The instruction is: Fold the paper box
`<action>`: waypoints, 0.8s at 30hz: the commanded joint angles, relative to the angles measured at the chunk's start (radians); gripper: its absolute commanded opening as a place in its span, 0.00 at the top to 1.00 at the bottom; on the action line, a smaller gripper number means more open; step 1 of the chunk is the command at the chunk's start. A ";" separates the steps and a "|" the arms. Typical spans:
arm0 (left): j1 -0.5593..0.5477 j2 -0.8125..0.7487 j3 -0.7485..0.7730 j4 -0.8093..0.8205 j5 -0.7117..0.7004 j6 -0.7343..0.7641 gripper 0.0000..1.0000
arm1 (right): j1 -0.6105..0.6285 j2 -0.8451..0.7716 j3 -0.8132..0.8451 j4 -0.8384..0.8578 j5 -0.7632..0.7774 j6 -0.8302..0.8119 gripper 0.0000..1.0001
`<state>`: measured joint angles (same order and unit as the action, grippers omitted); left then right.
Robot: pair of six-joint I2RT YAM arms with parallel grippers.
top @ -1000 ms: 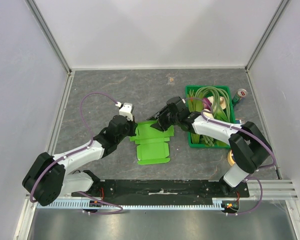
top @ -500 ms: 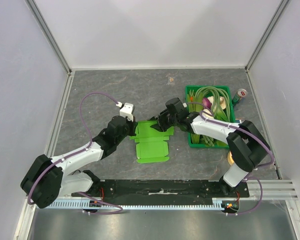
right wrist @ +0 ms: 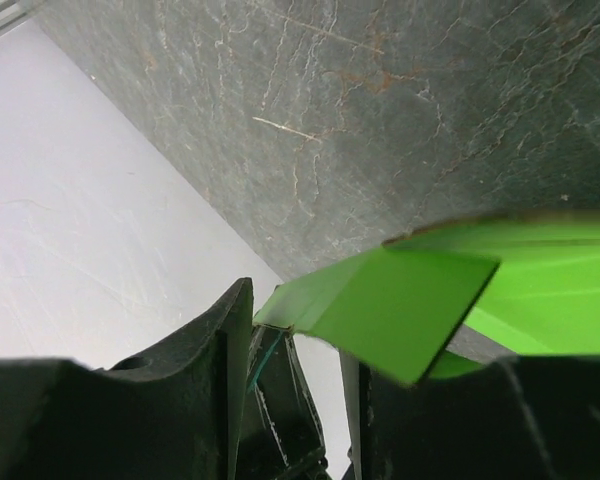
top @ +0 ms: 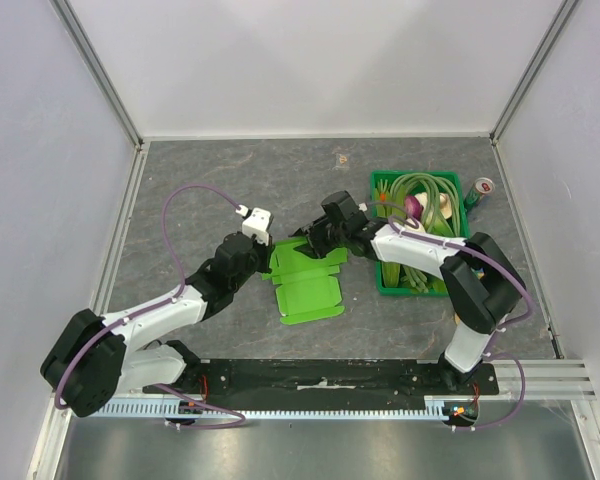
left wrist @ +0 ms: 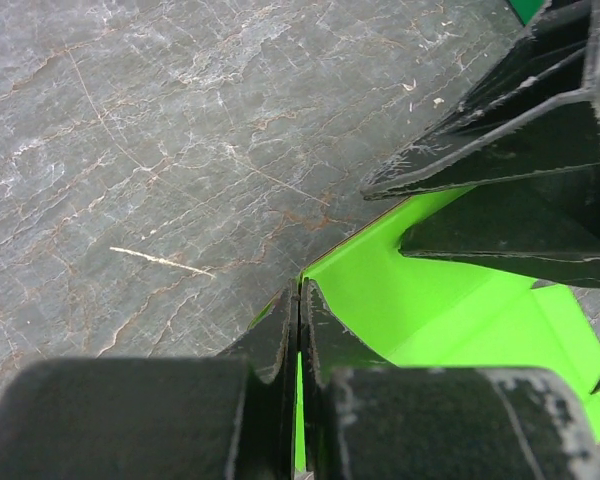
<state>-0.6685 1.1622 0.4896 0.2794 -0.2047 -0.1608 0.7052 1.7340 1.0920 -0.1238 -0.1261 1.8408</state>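
Observation:
The paper box is a bright lime-green card blank lying mostly flat on the grey table, its far flap raised. My left gripper is shut on the box's left edge; in the left wrist view my left gripper pinches thin green card. My right gripper is at the far flap with its jaws apart. In the right wrist view the raised flap crosses in front of my right gripper, which does not clamp it. The right gripper's fingers show above the card.
A green crate of long green beans and a red onion stands right of the box, under the right arm. A can stands beyond it. A pale roll lies near the right arm's base. White walls enclose the table.
My right gripper has moved a little left and away along the far flap, and the box has turned slightly. The left gripper stays shut on the box's left edge.

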 commanded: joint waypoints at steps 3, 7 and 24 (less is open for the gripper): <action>-0.006 -0.013 -0.008 0.070 -0.021 0.067 0.98 | 0.005 0.029 0.051 -0.017 0.031 0.029 0.60; -0.006 -0.012 -0.011 0.073 -0.015 0.057 0.98 | 0.005 0.032 0.042 -0.014 0.028 0.037 0.83; 0.032 -0.333 -0.055 -0.259 -0.059 -0.413 0.34 | 0.002 0.064 -0.210 0.506 -0.035 -0.115 1.00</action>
<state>-0.6640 0.9600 0.4675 0.1120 -0.2192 -0.4068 0.7052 1.7775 0.9543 0.1326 -0.1555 1.8183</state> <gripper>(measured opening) 0.634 0.011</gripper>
